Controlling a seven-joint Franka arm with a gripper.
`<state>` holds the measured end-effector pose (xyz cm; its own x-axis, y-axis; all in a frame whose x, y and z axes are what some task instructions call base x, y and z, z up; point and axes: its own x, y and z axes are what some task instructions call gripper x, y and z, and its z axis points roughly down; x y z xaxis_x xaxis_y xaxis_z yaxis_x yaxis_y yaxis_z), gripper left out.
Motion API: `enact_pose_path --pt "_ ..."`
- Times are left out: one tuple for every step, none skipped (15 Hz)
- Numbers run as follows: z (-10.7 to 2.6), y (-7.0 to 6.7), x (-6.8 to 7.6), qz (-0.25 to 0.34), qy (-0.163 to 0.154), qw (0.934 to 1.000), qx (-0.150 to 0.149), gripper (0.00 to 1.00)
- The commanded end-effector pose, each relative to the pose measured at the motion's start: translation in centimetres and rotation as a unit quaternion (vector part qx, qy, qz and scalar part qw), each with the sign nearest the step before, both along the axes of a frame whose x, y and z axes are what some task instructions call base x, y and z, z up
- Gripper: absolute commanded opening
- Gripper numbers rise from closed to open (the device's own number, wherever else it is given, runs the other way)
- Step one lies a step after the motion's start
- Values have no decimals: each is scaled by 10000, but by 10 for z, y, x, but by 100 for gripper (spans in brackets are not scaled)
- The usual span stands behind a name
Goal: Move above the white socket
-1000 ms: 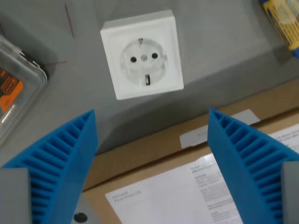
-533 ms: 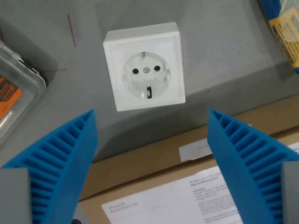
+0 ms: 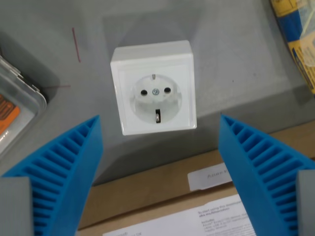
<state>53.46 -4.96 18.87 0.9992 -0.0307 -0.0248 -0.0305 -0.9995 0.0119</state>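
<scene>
Socket (image 3: 154, 87): white, square, flat on the grey table (image 3: 236, 59), upper middle of the wrist view, with 2 round holes and a centre screw.
Gripper (image 3: 160, 172): 2 blue ribbed fingers (image 3: 59, 172) spread wide, holding nothing; the socket shows in the gap, just beyond the tips.
Plastic box (image 3: 15, 105): clear, lid on, at the wrist view's left; something orange inside, cannot tell what.
Cardboard box (image 3: 162, 196): closed, along the bottom edge, white labels on top.
Yellow and blue packet (image 3: 298, 34): top right corner, cut off.
</scene>
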Motion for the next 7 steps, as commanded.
enact_pose_path --pt "-2 0 10 244 83 9995 182 100" --pt "-2 0 10 242 81 9995 183 100" --pt "-3 0 11 247 79 9995 184 100" --pt "-3 0 11 249 77 9995 184 100" --pt "-3 0 11 251 75 9995 183 100" --pt "-3 0 11 246 75 9995 183 100" --pt "-4 0 11 244 77 9995 183 100"
